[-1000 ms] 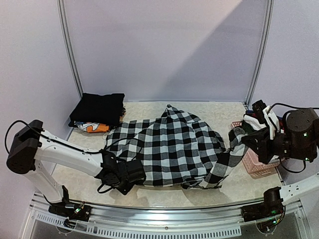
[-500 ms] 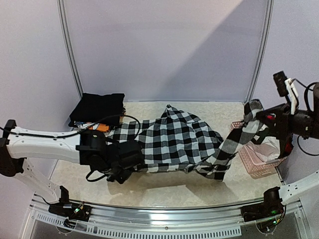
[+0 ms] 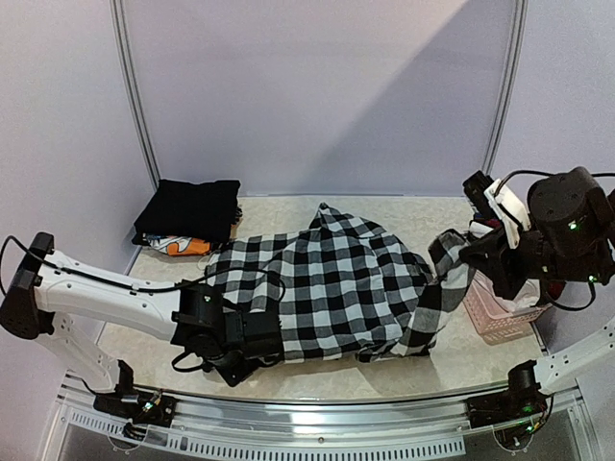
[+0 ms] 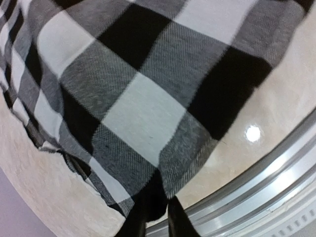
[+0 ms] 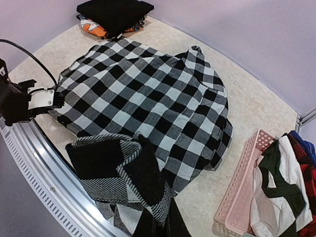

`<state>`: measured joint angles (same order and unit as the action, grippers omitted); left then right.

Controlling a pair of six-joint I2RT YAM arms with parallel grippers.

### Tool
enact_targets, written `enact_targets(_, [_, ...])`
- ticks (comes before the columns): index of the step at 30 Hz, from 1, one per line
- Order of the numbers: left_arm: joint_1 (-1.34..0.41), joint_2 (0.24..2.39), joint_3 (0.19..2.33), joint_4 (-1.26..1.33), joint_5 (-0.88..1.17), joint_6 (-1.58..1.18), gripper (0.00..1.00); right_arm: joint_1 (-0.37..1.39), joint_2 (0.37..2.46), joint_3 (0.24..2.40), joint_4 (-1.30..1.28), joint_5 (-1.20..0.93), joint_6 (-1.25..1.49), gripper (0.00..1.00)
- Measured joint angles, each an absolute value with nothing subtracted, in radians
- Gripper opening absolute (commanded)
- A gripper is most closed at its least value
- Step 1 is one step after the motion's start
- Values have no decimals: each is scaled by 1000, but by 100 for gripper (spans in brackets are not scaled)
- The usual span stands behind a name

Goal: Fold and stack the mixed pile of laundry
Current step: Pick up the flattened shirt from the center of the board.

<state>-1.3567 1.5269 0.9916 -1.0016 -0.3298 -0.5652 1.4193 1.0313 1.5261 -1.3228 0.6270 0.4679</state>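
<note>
The left gripper [image 3: 261,337] pinches the checked shirt [image 3: 336,279] at its near hem on the bench [image 3: 423,370]. The right gripper [image 3: 472,253] clenches its raised sleeve.

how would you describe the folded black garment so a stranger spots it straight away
Start at the table's far left corner. The folded black garment lies there on top of an orange printed piece. It is the only plain folded item; the checked shirt beside it is spread out.
</note>
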Motion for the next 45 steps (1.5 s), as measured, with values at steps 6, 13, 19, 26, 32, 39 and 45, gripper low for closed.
enact_targets(6, [-1398, 1537, 967, -988, -347, -613, 100, 1419, 909, 1473, -1332, 619, 498, 0])
enact_targets(13, [-1443, 1472, 899, -1013, -383, -753, 88, 1419, 846, 1506, -1341, 682, 569, 0])
enact_targets(19, [-1444, 1533, 873, -1024, -406, -786, 78, 1419, 827, 1543, -1343, 713, 614, 0])
enact_targets(26, [-1444, 1653, 875, -1045, -434, -760, 68, 1419, 791, 1598, -1343, 746, 624, 0])
enact_targets(32, [-1446, 1718, 914, -1064, -480, -731, 46, 1419, 791, 1599, -1343, 751, 623, 0])
enact_targets(39, [-1446, 1774, 934, -1046, -498, -694, 0, 1419, 791, 1598, -1343, 751, 624, 0])
enact_targets(45, [-1446, 1677, 971, -1124, -527, -691, 0, 1419, 786, 1571, -1342, 714, 601, 0])
